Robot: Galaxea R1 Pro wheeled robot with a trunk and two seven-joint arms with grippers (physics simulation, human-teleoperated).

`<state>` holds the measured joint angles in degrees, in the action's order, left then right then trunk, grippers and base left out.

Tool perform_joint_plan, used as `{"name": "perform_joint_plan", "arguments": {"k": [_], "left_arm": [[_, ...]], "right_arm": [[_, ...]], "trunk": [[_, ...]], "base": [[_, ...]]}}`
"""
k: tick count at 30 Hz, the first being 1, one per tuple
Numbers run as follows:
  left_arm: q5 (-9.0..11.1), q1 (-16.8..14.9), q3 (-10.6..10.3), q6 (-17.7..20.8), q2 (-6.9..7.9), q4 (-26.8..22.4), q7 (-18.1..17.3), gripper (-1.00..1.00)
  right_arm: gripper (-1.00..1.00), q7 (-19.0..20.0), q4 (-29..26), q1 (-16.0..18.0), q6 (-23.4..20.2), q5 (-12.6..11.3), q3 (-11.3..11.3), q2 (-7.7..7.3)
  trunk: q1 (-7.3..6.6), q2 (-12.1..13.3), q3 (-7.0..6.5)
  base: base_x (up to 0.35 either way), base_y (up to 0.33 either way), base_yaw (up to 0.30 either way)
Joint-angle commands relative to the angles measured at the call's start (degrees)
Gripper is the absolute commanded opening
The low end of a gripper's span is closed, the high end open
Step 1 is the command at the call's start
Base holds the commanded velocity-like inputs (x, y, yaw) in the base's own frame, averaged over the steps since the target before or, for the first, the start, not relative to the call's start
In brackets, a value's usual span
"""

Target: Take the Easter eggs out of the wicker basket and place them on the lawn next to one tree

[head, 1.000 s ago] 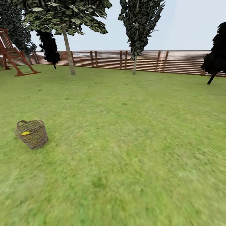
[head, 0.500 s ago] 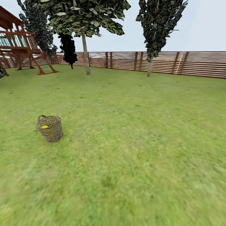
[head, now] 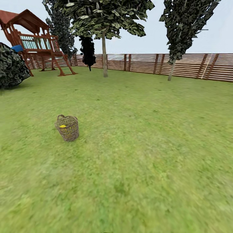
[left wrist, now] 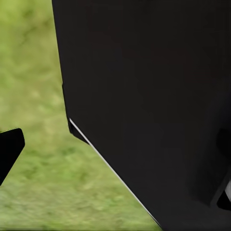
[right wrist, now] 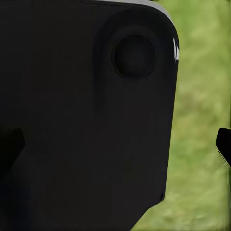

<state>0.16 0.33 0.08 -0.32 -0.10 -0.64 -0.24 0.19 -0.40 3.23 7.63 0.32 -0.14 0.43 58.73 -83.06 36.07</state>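
Note:
The wicker basket (head: 67,128) stands upright on the lawn (head: 139,152), left of middle in the head view. Over its rim I see a patch of one yellow Easter egg (head: 62,126); the other eggs are hidden by the weave. A tree (head: 105,58) with a pale straight trunk rises far behind the basket, near the fence. In the left wrist view, the left gripper (left wrist: 115,168) has a dark fingertip (left wrist: 9,149) at one edge, over grass. In the right wrist view, the right gripper (right wrist: 115,144) has a fingertip (right wrist: 224,147) at the other edge. Both look open and hold nothing.
A wooden play set (head: 35,45) and a dark round bush (head: 11,66) stand at the far left. A slatted fence (head: 187,66) closes the back, with a dark narrow tree (head: 171,69) before it. A black robot part (left wrist: 154,96) blocks much of each wrist view.
The head view has swung left: basket, trees and fence have all slid right in the picture, and more of the play set and the bush have come into sight. The basket itself has not moved.

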Motion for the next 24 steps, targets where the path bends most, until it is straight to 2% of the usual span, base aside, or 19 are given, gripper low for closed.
{"name": "perform_joint_plan", "arguments": {"k": [1, 24], "left_arm": [[0.02, 0.02, 0.01, -0.03, -0.01, -0.06, -0.02, 1.00], [0.02, 0.02, 0.01, -0.03, 0.00, -0.06, -0.02, 1.00]], "right_arm": [[1.00, 0.01, 0.05, 0.03, 0.19, 0.03, -0.01, 0.01], [1.00, -0.02, 0.05, 0.03, 0.19, 0.03, 0.06, 0.01]], "trunk": [[0.00, -0.02, 0.08], [0.00, -0.02, 1.21]], "base": [[0.000, 0.000, 0.276], [0.000, 0.000, 0.274]]}}
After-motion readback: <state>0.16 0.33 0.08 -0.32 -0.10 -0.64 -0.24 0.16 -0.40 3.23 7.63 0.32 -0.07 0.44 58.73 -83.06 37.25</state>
